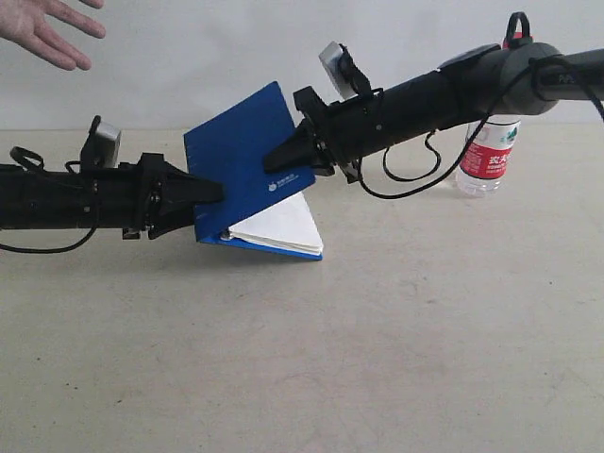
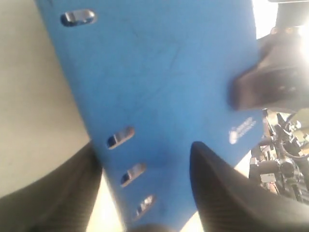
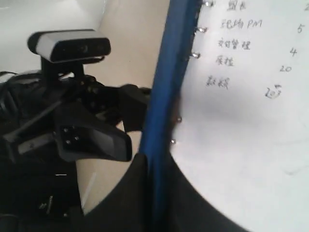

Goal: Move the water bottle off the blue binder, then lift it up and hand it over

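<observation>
The blue binder (image 1: 241,151) hangs tilted in the air above the table, its cover raised and its white pages (image 1: 283,226) sagging open below. My left gripper (image 1: 209,203) is closing on it at the riveted spine edge; in the left wrist view the blue cover (image 2: 159,87) fills the space between the left gripper's (image 2: 145,150) fingers. My right gripper (image 1: 283,156) pinches the cover's opposite edge; in the right wrist view that blue edge (image 3: 166,87) runs between the right gripper's (image 3: 157,162) fingers, beside handwritten pages (image 3: 241,96). The water bottle (image 1: 491,156) stands upright on the table, behind the right arm.
An open human hand (image 1: 47,28) reaches in at the top left of the exterior view. A beige table (image 1: 311,359) spreads below the binder. The left arm and its wrist camera (image 3: 70,46) show in the right wrist view.
</observation>
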